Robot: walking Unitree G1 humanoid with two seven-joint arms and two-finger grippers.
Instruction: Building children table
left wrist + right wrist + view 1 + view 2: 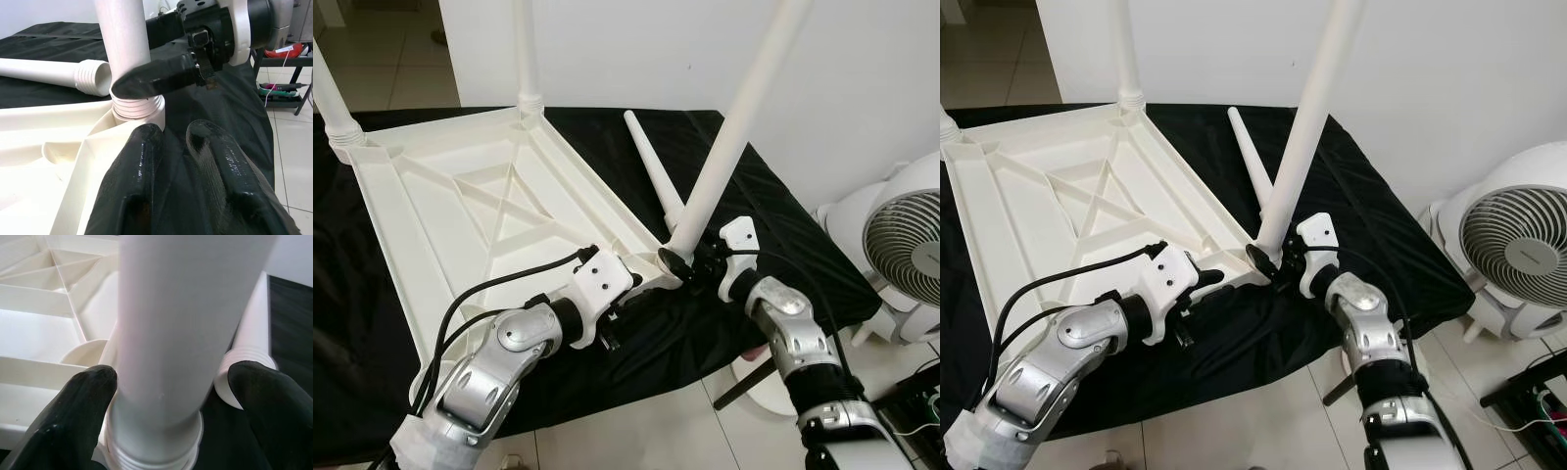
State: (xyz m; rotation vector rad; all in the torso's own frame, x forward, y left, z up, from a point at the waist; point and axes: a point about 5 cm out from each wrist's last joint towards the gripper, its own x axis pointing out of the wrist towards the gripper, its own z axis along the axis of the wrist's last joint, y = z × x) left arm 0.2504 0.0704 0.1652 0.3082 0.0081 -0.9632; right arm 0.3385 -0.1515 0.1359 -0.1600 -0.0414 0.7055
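Note:
The white children's table top lies upside down on a black cloth. Two white legs stand in its far corners. A third leg stands in the near right corner socket. My right gripper straddles this leg just above its threaded collar. In the right wrist view one finger touches the leg and the other stands slightly off it. My left gripper sits low beside the same corner, fingers nearly together with nothing between them. A loose leg lies on the cloth behind.
A white fan stands on the tiled floor to the right, close to my right arm. A dark rack with small items is at the lower right. A white wall runs behind the table.

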